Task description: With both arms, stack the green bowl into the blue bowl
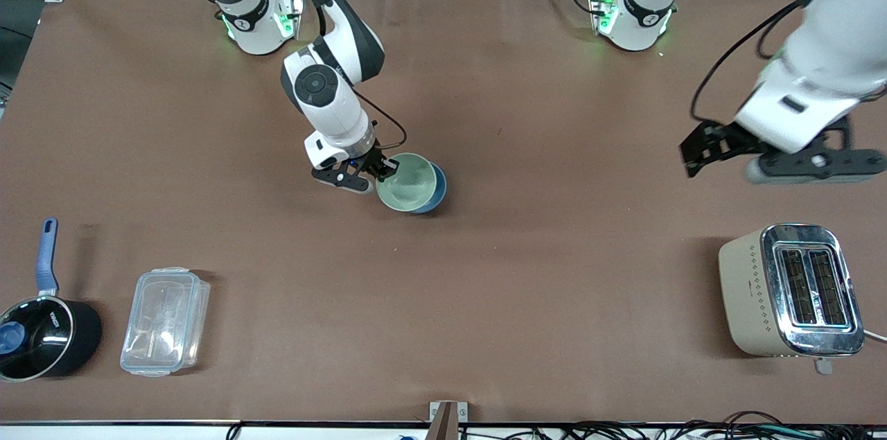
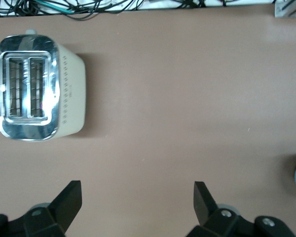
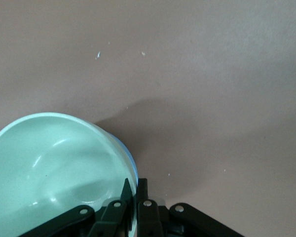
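Note:
The pale green bowl (image 1: 407,183) is held up over the blue bowl (image 1: 438,192), not yet inside it, near the middle of the table; only a strip of the blue outside shows. My right gripper (image 1: 382,171) is shut on the green bowl's rim on the side toward the right arm's end. In the right wrist view one finger is inside the green bowl (image 3: 49,163) and one outside, with the right gripper (image 3: 136,185) pinching the rim and a sliver of blue bowl (image 3: 131,159) beside it. My left gripper (image 1: 700,147) is open and empty, up over bare table; in the left wrist view (image 2: 137,190) its fingers stand wide apart.
A cream and chrome toaster (image 1: 790,291) stands near the front at the left arm's end, also in the left wrist view (image 2: 39,94). A black saucepan with blue handle (image 1: 41,332) and a clear lidded plastic box (image 1: 165,321) stand near the front at the right arm's end.

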You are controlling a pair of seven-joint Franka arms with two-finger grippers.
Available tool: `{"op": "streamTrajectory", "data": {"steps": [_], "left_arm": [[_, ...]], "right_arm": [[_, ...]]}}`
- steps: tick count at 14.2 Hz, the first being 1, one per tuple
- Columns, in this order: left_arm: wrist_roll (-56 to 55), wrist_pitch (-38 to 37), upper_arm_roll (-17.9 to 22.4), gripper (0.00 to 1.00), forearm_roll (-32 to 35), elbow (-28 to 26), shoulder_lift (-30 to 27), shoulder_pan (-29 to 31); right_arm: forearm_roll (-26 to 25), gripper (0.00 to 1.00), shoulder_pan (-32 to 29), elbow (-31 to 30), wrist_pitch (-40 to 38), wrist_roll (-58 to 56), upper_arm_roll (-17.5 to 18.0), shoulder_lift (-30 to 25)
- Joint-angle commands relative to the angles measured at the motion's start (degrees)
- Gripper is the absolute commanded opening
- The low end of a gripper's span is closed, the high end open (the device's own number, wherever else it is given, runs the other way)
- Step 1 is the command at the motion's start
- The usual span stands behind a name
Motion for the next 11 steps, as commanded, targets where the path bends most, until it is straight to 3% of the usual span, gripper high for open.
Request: {"op": "streamTrajectory", "data": {"steps": [1, 5, 7, 11], "left_arm": [[5.6, -2.5, -0.1, 1.0, -1.7, -2.1, -4.1, 2.0], [11.3, -6.2, 7.0, 1.0, -4.6, -4.6, -7.5, -0.2], [12.7, -5.6, 8.2, 1.0, -5.1, -8.2, -9.7, -0.4], [12.0, -5.5, 8.1, 1.0, -4.9, -8.1, -9.5, -0.7]], "right_arm": [[0.5, 0.0, 2.2, -1.0, 0.8, 1.5, -0.6, -0.4], [0.5, 0.01, 2.3, -0.7, 1.5, 2.0, -0.6, 0.8], [0.5, 0.02, 2.3, -0.3, 1.9, 2.1, -0.6, 1.6], [0.6, 0.02, 2.3, 0.3, 4.1, 2.4, -0.6, 3.2]]}}
